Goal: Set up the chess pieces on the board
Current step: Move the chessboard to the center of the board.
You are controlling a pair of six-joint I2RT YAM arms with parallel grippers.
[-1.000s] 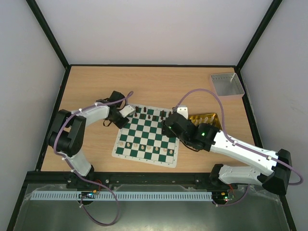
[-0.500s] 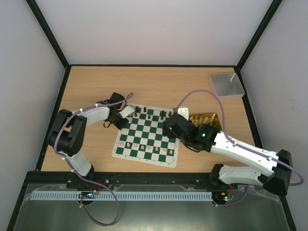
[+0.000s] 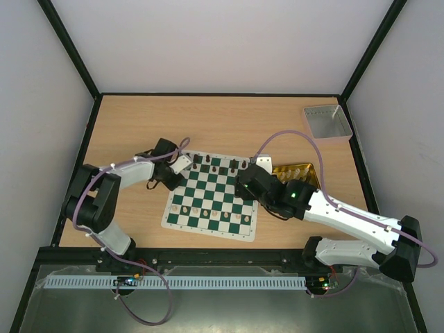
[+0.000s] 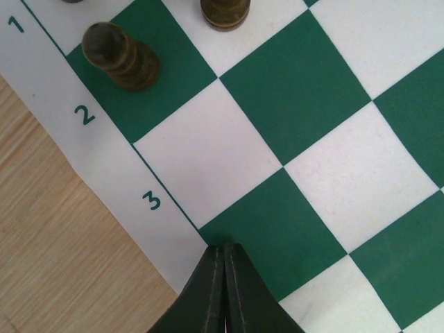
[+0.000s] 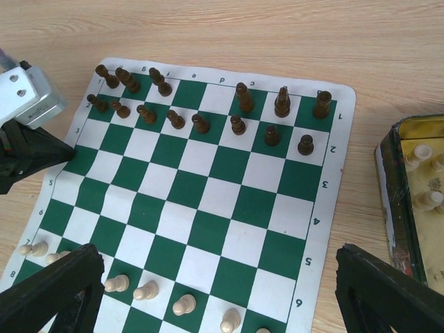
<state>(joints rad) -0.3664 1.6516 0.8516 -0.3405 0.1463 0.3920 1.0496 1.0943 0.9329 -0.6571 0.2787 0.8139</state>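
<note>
Down at the edge of the board (image 4: 208,149), my left jaws are shut tight on a pinch of its mat, right by the printed 3. The numbers 1 and 2 show further along. My right jaws are wide open and empty above the board. Dark chess pieces (image 5: 238,125) stand on its far rows, light ones (image 5: 184,304) on the near row. More light ones are in the gold tin (image 5: 388,201) beside it on the worktop (image 5: 277,35).
</note>
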